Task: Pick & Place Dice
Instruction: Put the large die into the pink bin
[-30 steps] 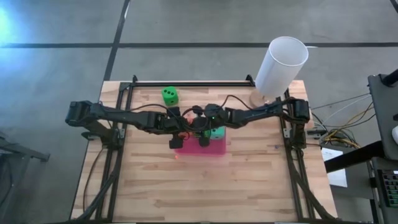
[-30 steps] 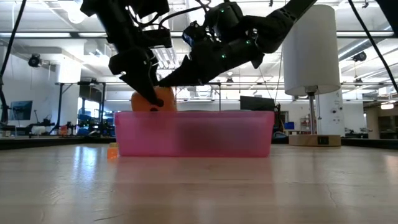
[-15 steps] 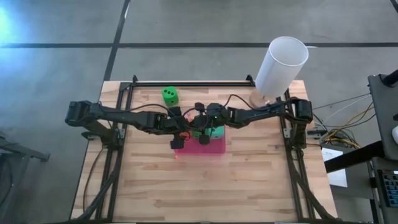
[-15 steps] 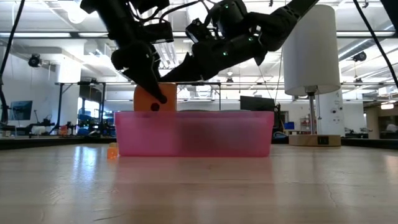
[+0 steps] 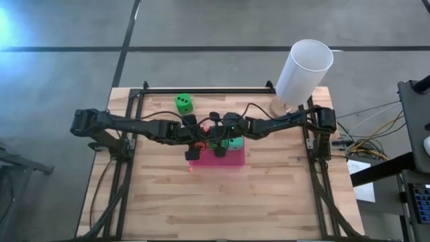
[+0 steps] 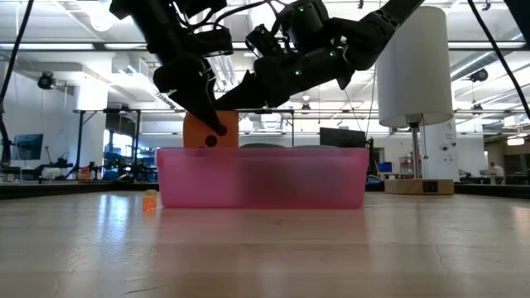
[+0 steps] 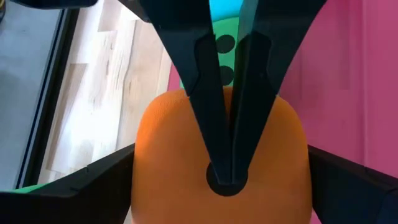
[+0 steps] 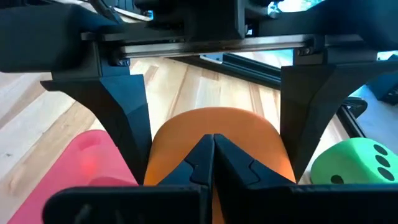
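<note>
orange die (image 6: 210,132) at pink bin's (image 6: 261,178) left end, between left gripper's open fingers, right gripper (image 5: 213,136) shut beside it; bright green die (image 5: 183,103) waiting near bench's far edge

No readable words, brand names or numerals show in any view. The only markings are black pips on the dice.
</note>
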`<control>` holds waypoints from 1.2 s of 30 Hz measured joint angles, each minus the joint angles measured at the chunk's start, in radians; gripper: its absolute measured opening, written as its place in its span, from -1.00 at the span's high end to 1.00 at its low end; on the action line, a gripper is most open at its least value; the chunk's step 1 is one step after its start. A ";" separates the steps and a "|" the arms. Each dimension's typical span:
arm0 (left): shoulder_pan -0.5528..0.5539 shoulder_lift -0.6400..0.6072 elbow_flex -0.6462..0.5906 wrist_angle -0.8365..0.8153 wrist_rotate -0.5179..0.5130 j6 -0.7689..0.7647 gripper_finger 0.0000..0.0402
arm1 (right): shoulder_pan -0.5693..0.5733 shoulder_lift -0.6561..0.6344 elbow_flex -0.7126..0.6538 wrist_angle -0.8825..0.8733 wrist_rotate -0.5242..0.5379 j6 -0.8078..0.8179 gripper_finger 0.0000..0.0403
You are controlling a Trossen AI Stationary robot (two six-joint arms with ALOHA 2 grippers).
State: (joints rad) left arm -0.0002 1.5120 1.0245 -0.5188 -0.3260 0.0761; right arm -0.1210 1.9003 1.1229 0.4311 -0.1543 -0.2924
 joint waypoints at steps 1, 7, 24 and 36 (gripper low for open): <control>0.000 0.000 0.000 0.003 0.000 0.002 -0.99 | -0.001 0.000 0.000 -0.002 0.000 0.000 0.96; 0.000 0.000 -0.001 0.005 -0.002 0.003 -0.98 | -0.001 0.000 0.000 -0.006 0.000 0.000 0.96; 0.001 0.004 -0.006 -0.022 -0.003 0.006 -0.98 | -0.019 0.072 0.032 -0.002 -0.008 0.005 0.96; 0.001 0.004 -0.006 -0.012 -0.002 0.005 -0.98 | -0.023 0.054 0.038 -0.068 -0.004 0.023 0.96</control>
State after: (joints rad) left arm 0.0010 1.5158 1.0180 -0.5308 -0.3279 0.0814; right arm -0.1436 1.9541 1.1610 0.3628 -0.1584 -0.2695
